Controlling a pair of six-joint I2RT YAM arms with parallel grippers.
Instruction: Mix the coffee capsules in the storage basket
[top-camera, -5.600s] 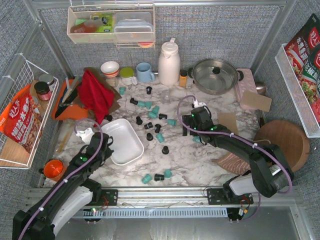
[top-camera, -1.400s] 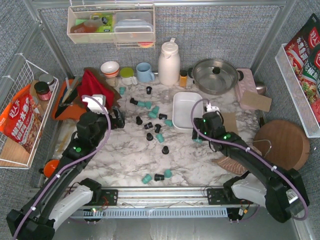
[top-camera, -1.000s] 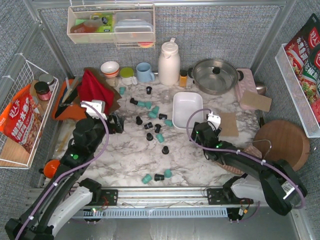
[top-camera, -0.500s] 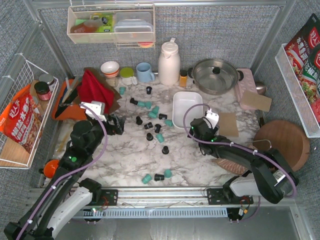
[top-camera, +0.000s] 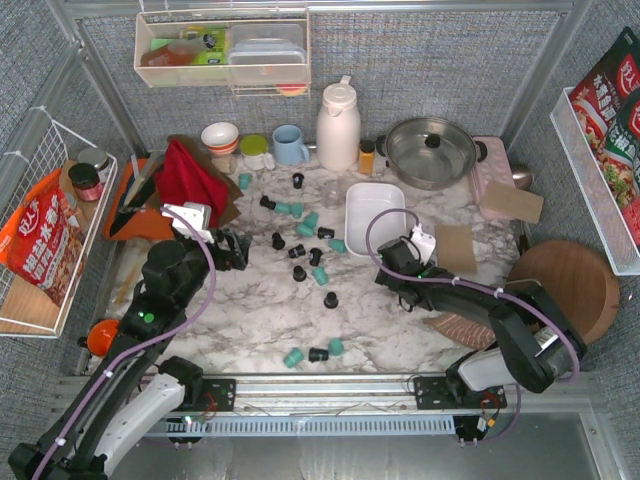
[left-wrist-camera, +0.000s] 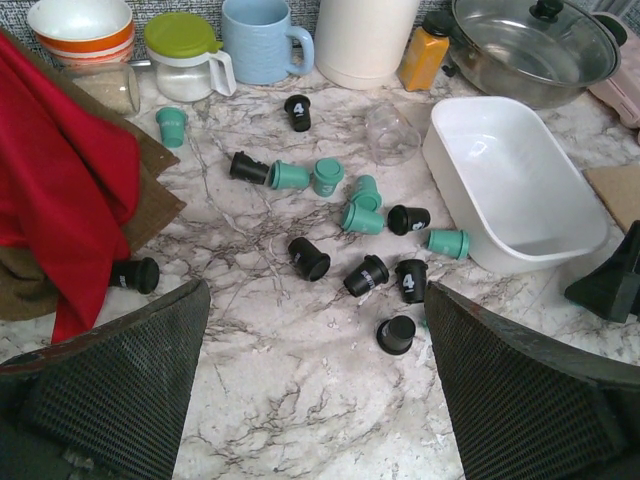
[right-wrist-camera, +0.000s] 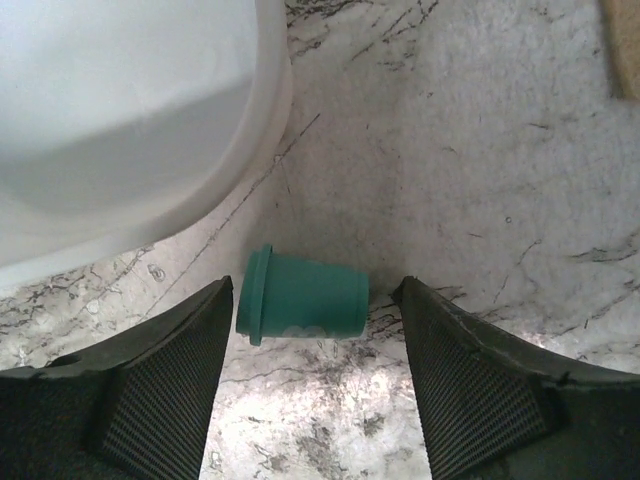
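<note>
The storage basket (top-camera: 375, 218) is a white tray standing empty at the table's right centre, also in the left wrist view (left-wrist-camera: 510, 180). Teal and black coffee capsules (top-camera: 320, 275) lie scattered on the marble left of it, and three more (top-camera: 315, 352) lie near the front edge. My right gripper (top-camera: 388, 277) is low at the basket's near corner. In the right wrist view it (right-wrist-camera: 315, 345) is open, with a teal capsule (right-wrist-camera: 300, 297) on its side between the fingertips, untouched, beside the basket rim (right-wrist-camera: 262, 130). My left gripper (top-camera: 238, 250) (left-wrist-camera: 315, 390) hangs open and empty over bare marble, with a black capsule (left-wrist-camera: 397, 333) near its right finger.
Along the back stand bowls (top-camera: 220, 136), a blue mug (top-camera: 289, 144), a cream thermos (top-camera: 337, 125), a small orange jar (top-camera: 367, 157) and a lidded pot (top-camera: 430, 150). A red cloth (top-camera: 190, 180) lies back left. A round wooden board (top-camera: 565, 275) sits right. A clear glass (left-wrist-camera: 392, 133) lies by the basket.
My right gripper has dropped to the basket's near corner, its fingers narrowing around the teal capsule. Earlier the basket moved from left of centre to the right. The left gripper rose and opened.
</note>
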